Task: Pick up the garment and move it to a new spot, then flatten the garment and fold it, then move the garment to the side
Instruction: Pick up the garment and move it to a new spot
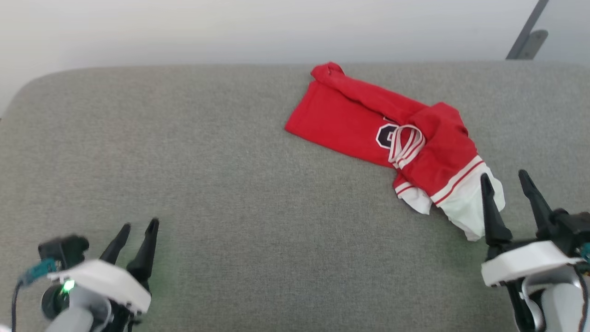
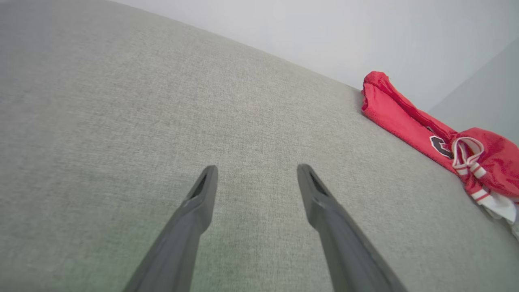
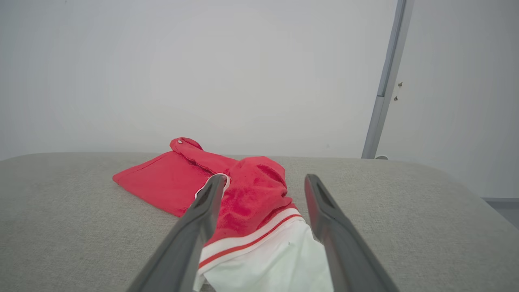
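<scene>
- grey fabric-covered tabletop (image 1: 207, 161) carries everything.
- garment (image 1: 341, 115) lies crumpled at its far right: red body bunched over itself, white sleeve (image 1: 468, 210) trailing toward the robot.
- right gripper (image 1: 503, 174) is just beside that sleeve, fingers apart, nothing held; in the right wrist view the sleeve lies in line between them.
- left gripper (image 1: 140, 224) is low at near left, well apart from the garment, fingers apart, holding nothing.
- step: looks like the first pick-up, cloth not yet gripped.
- next probably needs the right gripper down onto the sleeve or striped trim, pinching thin cloth only, then lifting.
</scene>
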Tool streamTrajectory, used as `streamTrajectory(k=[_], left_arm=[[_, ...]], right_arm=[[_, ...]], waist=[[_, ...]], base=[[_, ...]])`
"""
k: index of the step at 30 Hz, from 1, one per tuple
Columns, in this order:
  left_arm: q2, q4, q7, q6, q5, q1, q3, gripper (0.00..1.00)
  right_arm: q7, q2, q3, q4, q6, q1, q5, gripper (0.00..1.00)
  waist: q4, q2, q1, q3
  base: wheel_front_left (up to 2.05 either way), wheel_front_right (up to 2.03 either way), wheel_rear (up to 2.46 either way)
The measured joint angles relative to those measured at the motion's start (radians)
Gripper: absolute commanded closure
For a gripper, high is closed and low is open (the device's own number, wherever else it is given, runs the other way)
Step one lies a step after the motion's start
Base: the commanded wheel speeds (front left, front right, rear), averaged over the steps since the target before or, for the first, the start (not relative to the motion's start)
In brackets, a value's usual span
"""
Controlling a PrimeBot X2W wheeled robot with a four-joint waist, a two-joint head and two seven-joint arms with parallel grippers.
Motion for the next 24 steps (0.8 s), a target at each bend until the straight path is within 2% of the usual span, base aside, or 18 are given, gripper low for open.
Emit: streamTrajectory(k=[5, 13, 18, 24], left_arm=[[-0.059, -0.088, 0.0, 0.035, 0.206, 0.135, 0.194, 0.0], [-0.158, -0.296, 0.0, 0.059, 0.588, 0.26, 0.413, 0.0], [-0.22, -0.436, 0.0, 0.03, 0.755, 0.298, 0.488, 0.0], [-0.263, -0.482, 0.0, 0.008, 0.834, 0.336, 0.513, 0.0]], right_arm=[[0.0, -0.009, -0.034, -0.007, 0.0, 0.037, 0.003, 0.0], [0.0, -0.012, -0.035, -0.03, 0.0, 0.048, 0.004, 0.0], [0.0, -0.011, -0.033, -0.06, 0.0, 0.048, 0.0, 0.0], [0.0, -0.004, -0.023, -0.072, 0.0, 0.047, -0.005, 0.0]], waist=[[0.013, 0.0, 0.0, -0.037], [0.01, 0.0, 0.0, -0.044], [0.004, 0.0, 0.0, -0.043], [-0.006, 0.0, 0.0, -0.037]], base=[[0.0, 0.0, 0.0], [0.0, 0.0, 0.0], [0.0, 0.0, 0.0], [0.0, 0.0, 0.0]])
